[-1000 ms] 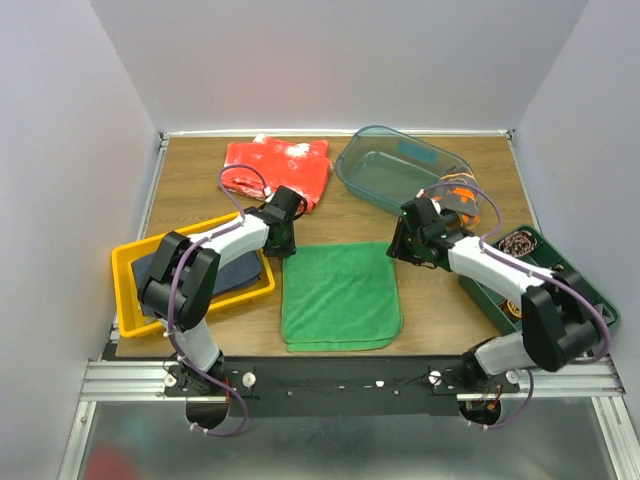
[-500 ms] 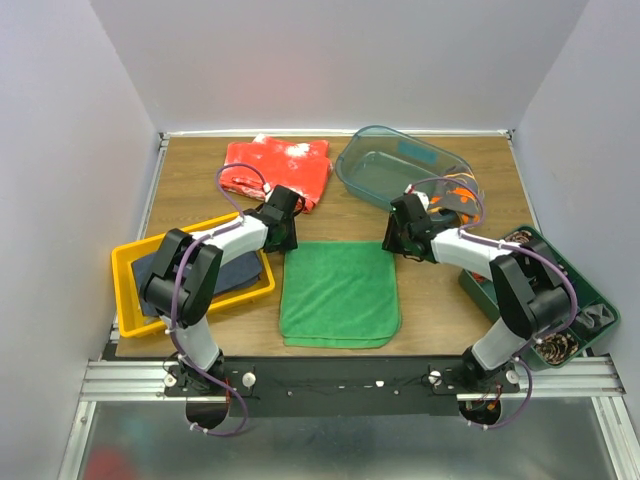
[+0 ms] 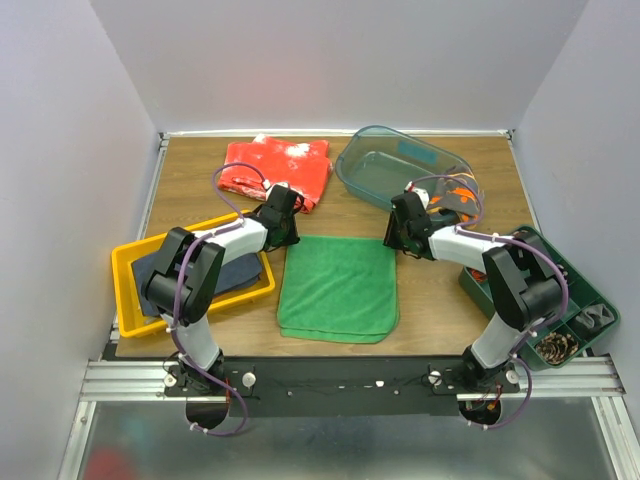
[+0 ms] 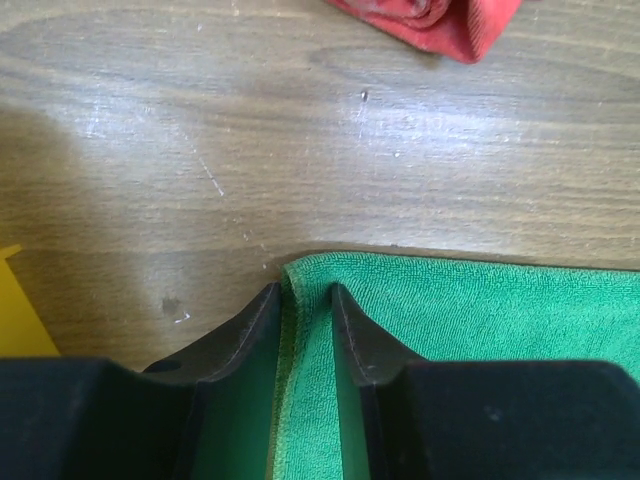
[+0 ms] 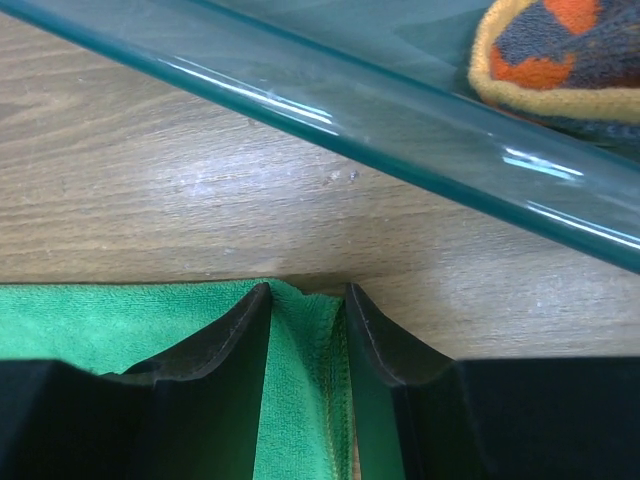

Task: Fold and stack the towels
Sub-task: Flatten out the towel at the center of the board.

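Observation:
A bright green towel (image 3: pixel 338 290) lies folded on the wooden table in front of both arms. My left gripper (image 3: pixel 285 235) is down at its far left corner, and the left wrist view shows the gripper (image 4: pixel 305 290) closing on the towel's (image 4: pixel 480 310) edge. My right gripper (image 3: pixel 397 238) is at the far right corner, where the gripper (image 5: pixel 308 290) is open around the bunched corner of the towel (image 5: pixel 100 320). A dark navy towel (image 3: pixel 215 272) lies in the yellow tray (image 3: pixel 130 255). A dark grey and orange towel (image 3: pixel 458 200) (image 5: pixel 560 40) rests inside the clear bin.
A clear teal bin (image 3: pixel 400 165) (image 5: pixel 350 110) stands tilted close behind my right gripper. A red white-speckled cloth (image 3: pixel 280 165) (image 4: pixel 430 20) lies at the back left. A dark green compartment tray (image 3: pixel 560 290) with small items sits at the right edge.
Both grippers have shifted slightly toward the far side, and the green towel has slid that way with them. The left jaws have narrowed on the towel's corner.

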Controlling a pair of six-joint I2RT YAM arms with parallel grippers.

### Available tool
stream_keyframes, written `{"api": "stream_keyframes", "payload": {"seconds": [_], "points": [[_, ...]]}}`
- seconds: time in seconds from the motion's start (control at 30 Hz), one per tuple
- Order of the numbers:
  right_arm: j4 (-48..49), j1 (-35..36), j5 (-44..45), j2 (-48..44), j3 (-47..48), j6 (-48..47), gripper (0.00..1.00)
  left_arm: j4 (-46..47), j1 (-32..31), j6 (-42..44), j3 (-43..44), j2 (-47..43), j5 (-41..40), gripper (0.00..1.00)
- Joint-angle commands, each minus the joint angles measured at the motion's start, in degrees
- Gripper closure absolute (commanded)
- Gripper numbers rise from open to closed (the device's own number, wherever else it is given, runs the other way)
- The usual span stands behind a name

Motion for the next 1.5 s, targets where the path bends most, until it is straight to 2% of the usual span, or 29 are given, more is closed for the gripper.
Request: {"api": "stream_keyframes", "payload": {"seconds": [0.0, 0.2, 0.37, 0.5, 0.53, 0.57, 0.63, 0.7, 0.83, 1.13, 1.47], "points": [[-2.88, -0.29, 5.2, -1.8, -0.25, -0.24, 0.56, -0.39, 0.31, -1.09, -3.09, 3.12, 1.35, 0.66], [-6.31, -0.29, 5.9, -2.76, -0.33, 0.2, 0.53, -0.22, 0.22, -1.62, -3.88, 2.85, 0.04, 0.68], [-3.68, -0.29, 0.28, -2.33, -1.04, 0.72, 0.55, 1.19, 0.22, -1.97, -4.14, 3.64, -0.32, 0.69], [-2.01, -0.29, -1.83, -0.93, -1.22, 1.51, 0.68, 3.12, 0.22, -1.88, -4.5, 4.26, 0.12, 0.75], [-1.48, -0.2, -2.62, -0.84, -1.57, 1.69, 0.76, 3.56, 0.22, -1.88, -4.5, 4.26, 0.12, 0.78], [-1.04, -0.29, -2.8, -0.75, -1.83, 1.87, 0.8, 4.52, 0.22, -1.88, -4.58, 4.35, 0.21, 0.8], [-0.86, -0.29, -2.97, -0.57, -1.48, 1.87, 0.92, 5.49, 0.22, -2.06, -4.93, 4.43, 0.73, 0.92], [-1.73, -0.29, -2.71, -0.66, -0.52, 1.61, 0.99, 6.2, 0.22, -2.58, -5.11, 3.91, 0.56, 1.0], [-3.84, -0.29, -1.66, -3.55, 1.24, 0.99, 0.99, 6.99, 0.22, -3.38, -6.78, 0.31, -0.84, 1.0], [-12.01, -0.2, -3.32, -17.25, 6.95, -2.43, 0.99, 2.08, -1.18, -3.03, -8.98, -18.66, -2.95, 1.0], [-17.99, -0.2, -8.15, -33.79, 8.53, -6.39, 0.99, -8.2, -6.45, 0.4, -10.83, -46.24, -2.69, 1.0]]}}
